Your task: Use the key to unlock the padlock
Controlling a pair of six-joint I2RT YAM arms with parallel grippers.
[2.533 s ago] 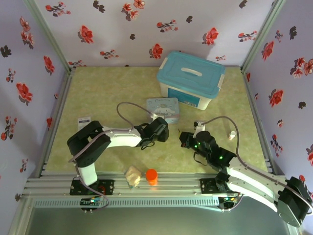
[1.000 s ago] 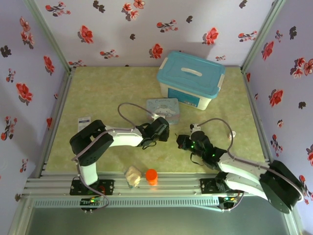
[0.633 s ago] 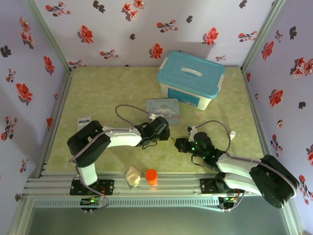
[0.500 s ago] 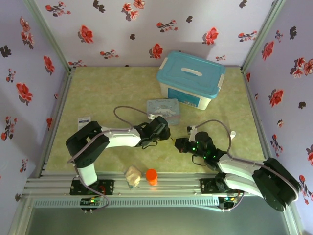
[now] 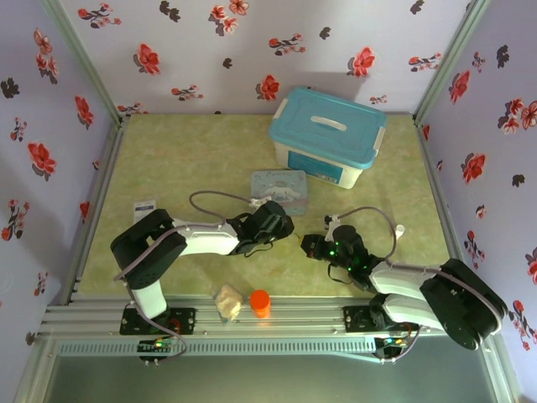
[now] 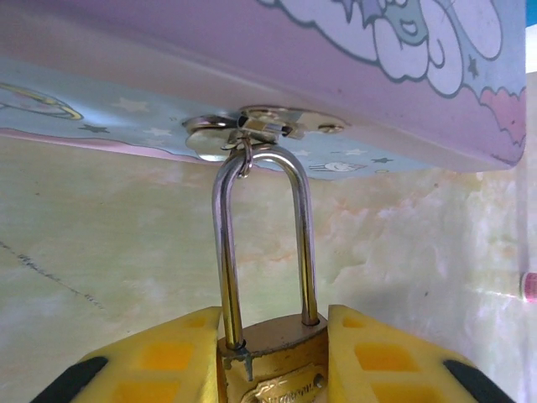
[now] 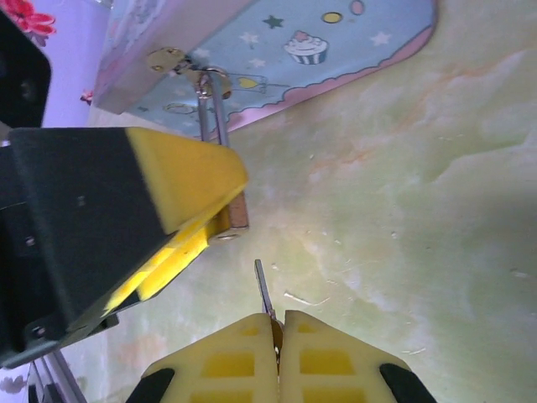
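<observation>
left gripper (image 6: 273, 340) pinches the brass padlock (image 6: 281, 378), its smooth steel u-shackle hooked to the pale tin's (image 7: 336, 42) clasp. right gripper (image 7: 277, 336) pinches the thin flat key (image 7: 263, 290), tip near the padlock.

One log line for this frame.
left gripper: shut on padlock | right gripper: shut on key | key: short of padlock | shackle: closed, on tin

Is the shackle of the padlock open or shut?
Shut. Both legs of the shackle sit in the padlock body, gripped by the left claw.
</observation>
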